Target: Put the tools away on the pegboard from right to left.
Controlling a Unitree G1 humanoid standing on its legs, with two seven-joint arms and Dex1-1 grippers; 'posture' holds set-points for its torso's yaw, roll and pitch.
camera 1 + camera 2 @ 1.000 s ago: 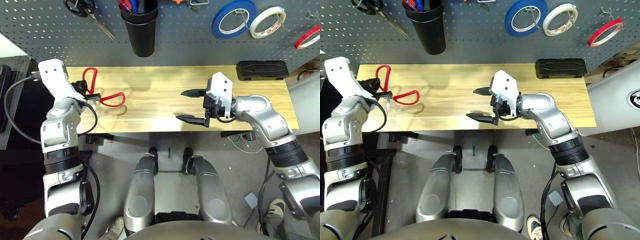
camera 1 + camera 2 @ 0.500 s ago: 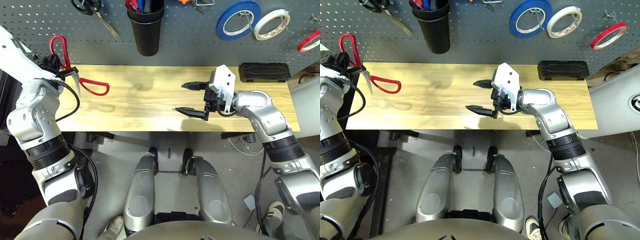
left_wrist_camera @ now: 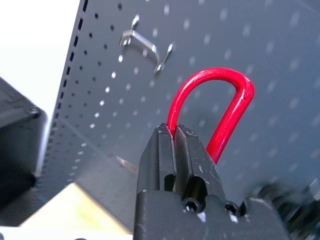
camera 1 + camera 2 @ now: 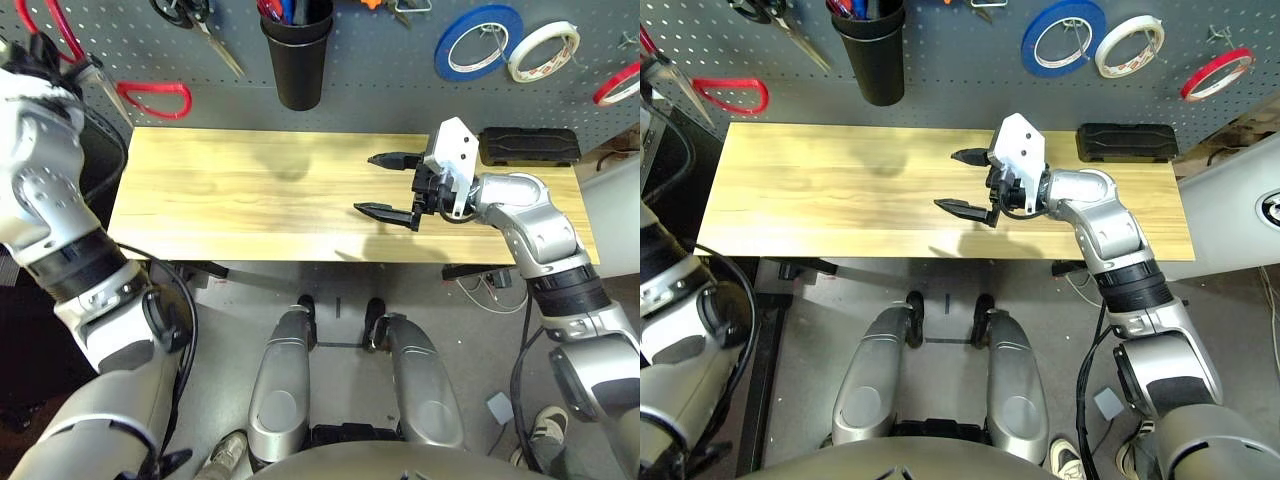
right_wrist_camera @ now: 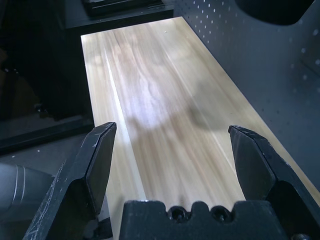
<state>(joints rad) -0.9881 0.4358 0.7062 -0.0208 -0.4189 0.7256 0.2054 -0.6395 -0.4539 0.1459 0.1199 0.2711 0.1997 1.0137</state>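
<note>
Red-handled scissors (image 4: 110,80) higher now (blades downward)

Stuff that's cut off or blocked here

The red-handled scissors (image 4: 118,88) run off the top edge, one loop half gone. In the left wrist view, the left gripper (image 3: 175,137) covers where it pinches the loop. The thin red tape ring (image 4: 616,82) is clipped at the right edge.

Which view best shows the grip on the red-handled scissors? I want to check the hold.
The left wrist view: the left gripper is shut on one loop of the red-handled scissors, near a hook. Both eye views show the scissors against the pegboard.
</note>
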